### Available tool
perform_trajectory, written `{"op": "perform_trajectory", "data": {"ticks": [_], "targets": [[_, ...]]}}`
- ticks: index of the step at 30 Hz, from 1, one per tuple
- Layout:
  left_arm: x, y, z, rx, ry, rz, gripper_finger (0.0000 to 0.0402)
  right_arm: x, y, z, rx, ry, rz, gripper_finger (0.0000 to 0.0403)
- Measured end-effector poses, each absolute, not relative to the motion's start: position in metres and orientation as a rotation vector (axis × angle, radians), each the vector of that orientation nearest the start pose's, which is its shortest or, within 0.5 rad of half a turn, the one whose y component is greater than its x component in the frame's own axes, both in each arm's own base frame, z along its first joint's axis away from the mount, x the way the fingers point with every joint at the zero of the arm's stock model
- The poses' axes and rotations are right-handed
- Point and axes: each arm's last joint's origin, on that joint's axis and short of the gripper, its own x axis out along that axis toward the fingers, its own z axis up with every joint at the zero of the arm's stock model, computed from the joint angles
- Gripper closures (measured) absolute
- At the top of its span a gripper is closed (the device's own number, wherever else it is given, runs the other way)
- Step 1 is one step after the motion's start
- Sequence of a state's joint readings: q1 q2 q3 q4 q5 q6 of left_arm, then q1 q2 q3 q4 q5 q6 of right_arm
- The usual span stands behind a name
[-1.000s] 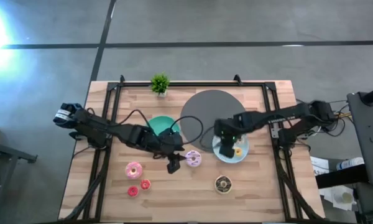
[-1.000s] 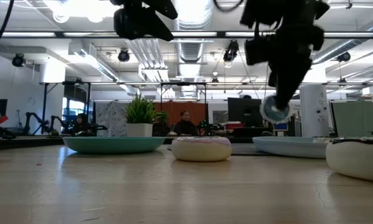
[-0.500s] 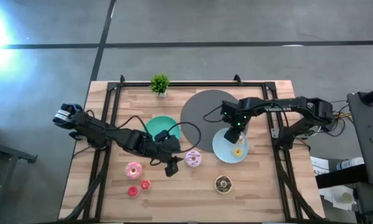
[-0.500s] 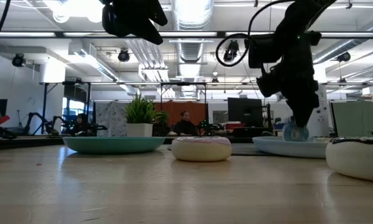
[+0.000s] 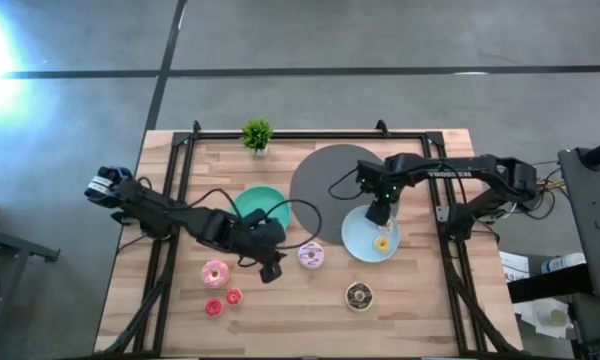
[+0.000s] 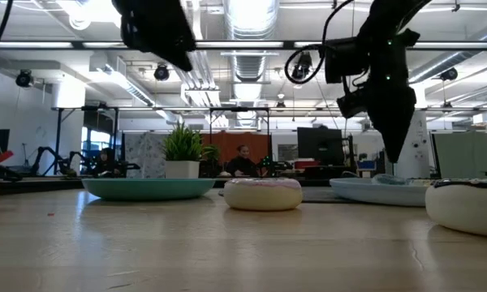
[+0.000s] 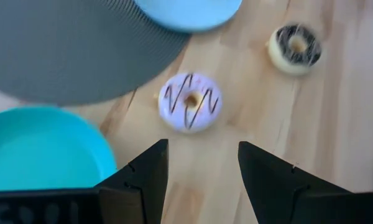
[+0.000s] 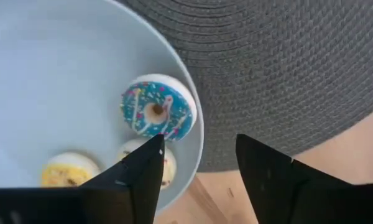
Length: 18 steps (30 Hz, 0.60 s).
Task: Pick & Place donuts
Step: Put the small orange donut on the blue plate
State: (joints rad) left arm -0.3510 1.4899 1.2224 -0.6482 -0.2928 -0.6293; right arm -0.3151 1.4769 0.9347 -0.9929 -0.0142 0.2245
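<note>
Wooden table (image 5: 420, 300), gripper-finger half-hiding cream donut (image 8: 168, 167)

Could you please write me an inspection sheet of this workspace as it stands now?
Surface: wooden table, black frame rails along its sides.
Job's things: lilac-white frosted donut, pink donut, two small red donuts and chocolate-topped donut on the wood; blue sprinkled donut, yellow donut and a cream one on the pale blue plate; teal plate holds none.
Clutter: big grey woven disc, small potted plant.
Grippers: left gripper open to the left of the lilac donut; right gripper open, empty, above the pale blue plate's rim.
Cables: black loops along both arms.
Surroundings: open workshop, person seated far behind.
</note>
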Motion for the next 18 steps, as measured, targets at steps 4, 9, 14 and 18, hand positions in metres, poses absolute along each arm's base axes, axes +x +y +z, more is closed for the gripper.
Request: {"op": "perform_trajectory", "data": {"ticks": [4,9,14,18], "targets": [[0.273,-0.109,0.275,-0.221,1.004,0.234,0.0234,0.232,-0.058,0.211,0.215,1.425,-0.293,0.0209],[0.243,-0.129,0.252,-0.184,1.183,0.251,0.0234,0.239,-0.029,0.222,0.047,1.313,-0.148,0.0211],[0.213,-0.168,0.23,-0.193,1.318,-0.004,0.0234,0.246,-0.002,0.223,-0.028,1.26,-0.054,0.0212],[0.196,-0.184,0.215,-0.173,1.341,-0.079,0.0234,0.252,0.008,0.225,-0.042,1.194,-0.025,0.0213]]}}
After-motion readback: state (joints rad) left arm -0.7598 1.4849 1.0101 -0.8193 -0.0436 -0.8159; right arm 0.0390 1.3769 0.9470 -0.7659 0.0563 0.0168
